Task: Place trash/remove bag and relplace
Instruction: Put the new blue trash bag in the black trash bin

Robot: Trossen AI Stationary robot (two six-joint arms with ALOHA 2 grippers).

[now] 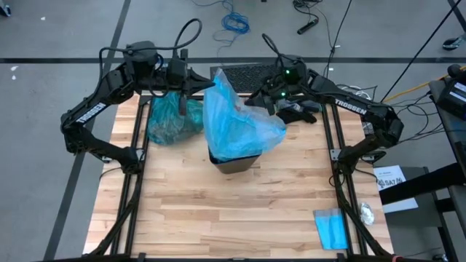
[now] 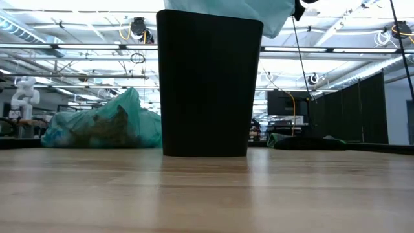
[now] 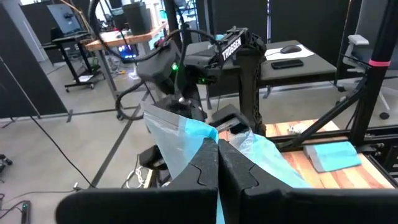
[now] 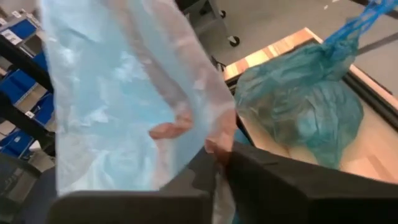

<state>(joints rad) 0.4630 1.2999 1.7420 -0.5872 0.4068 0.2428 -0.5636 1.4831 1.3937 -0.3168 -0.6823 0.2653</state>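
1. Liner swap looks like the step in hand: the sky-blue bag (image 1: 237, 120) is draped over the black bin (image 1: 234, 161) at the middle of the high view, each side pinched by an arm.
2. Left gripper (image 3: 217, 163) is clamped together on one edge; right gripper (image 4: 219, 157) is nipped on the other.
3. My take: spread the two edges apart evenly, then pull the mouth down over the rim without tearing the thin film.
4. Teal-green bag (image 1: 173, 120), crinkly, bulging with trash and knotted, sits on the table left of the bin.
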